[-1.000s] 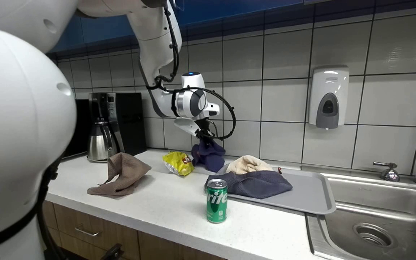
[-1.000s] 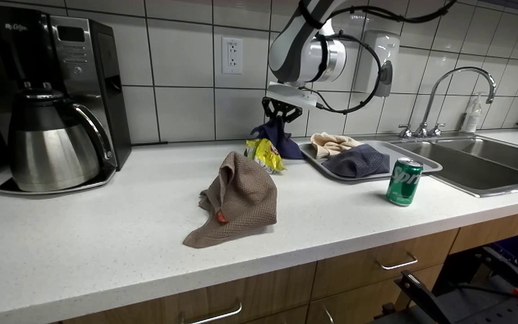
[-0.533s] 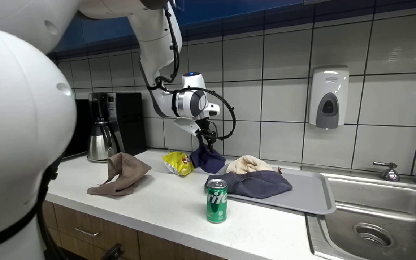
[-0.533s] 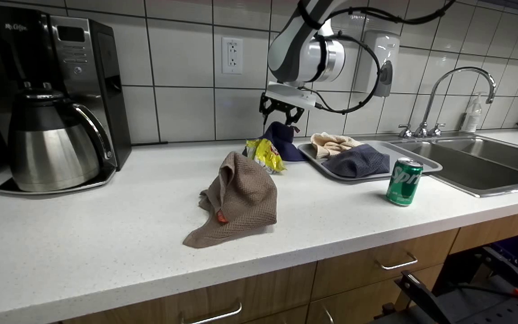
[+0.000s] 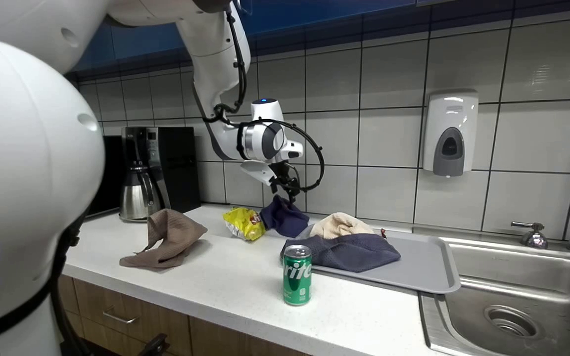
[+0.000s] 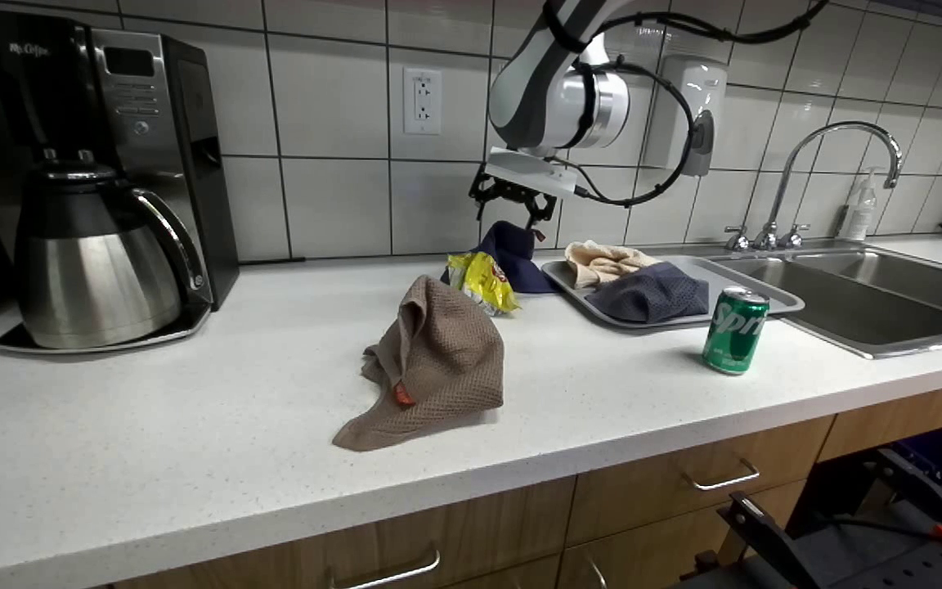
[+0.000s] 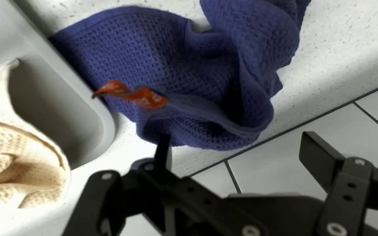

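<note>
My gripper [image 7: 238,146] is open, its fingers wide apart with only the view of wall and counter between them. A crumpled purple waffle cloth [image 7: 176,65] with an orange tag [image 7: 149,98] lies on the counter just below it, seen in both exterior views too. One fingertip [image 7: 163,147] overlaps the cloth's edge in the wrist view; whether they touch I cannot tell. Against the cloth sits a yellow snack bag [image 6: 481,281]. On its other side is a grey tray [image 5: 428,267] bearing a cream cloth [image 5: 340,225] and a slate-blue cloth [image 5: 354,253].
A green Sprite can [image 5: 297,277] stands upright in front of the tray. A brown cloth [image 6: 446,360] is heaped nearer the coffee maker [image 6: 99,254]. The tiled wall rises close behind the gripper. Beyond the tray is the steel sink [image 5: 512,269] with its faucet [image 6: 790,164].
The fingers have spread apart and let go of the purple cloth. Its raised part has sunk onto the counter, while the arm has barely moved.
</note>
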Robot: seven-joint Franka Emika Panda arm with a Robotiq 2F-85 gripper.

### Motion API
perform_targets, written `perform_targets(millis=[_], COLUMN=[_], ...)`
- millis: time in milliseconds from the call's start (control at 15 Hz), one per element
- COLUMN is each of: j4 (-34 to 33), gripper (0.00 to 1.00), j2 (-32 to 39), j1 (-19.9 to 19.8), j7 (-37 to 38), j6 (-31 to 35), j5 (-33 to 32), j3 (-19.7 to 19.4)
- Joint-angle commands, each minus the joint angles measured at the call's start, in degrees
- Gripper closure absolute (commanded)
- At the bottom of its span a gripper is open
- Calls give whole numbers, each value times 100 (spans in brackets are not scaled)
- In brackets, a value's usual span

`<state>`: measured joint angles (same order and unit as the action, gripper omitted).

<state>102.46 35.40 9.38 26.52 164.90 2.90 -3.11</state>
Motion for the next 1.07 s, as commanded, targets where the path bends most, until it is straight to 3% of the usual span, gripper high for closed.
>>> perform_targets(millis=[0, 1000], j4=[65, 505], gripper=[0, 0], j2=[-150, -488], j1=[1, -143], j7=[-152, -59], j6=[-165, -211], j5=[162, 142], j3=[-78, -564])
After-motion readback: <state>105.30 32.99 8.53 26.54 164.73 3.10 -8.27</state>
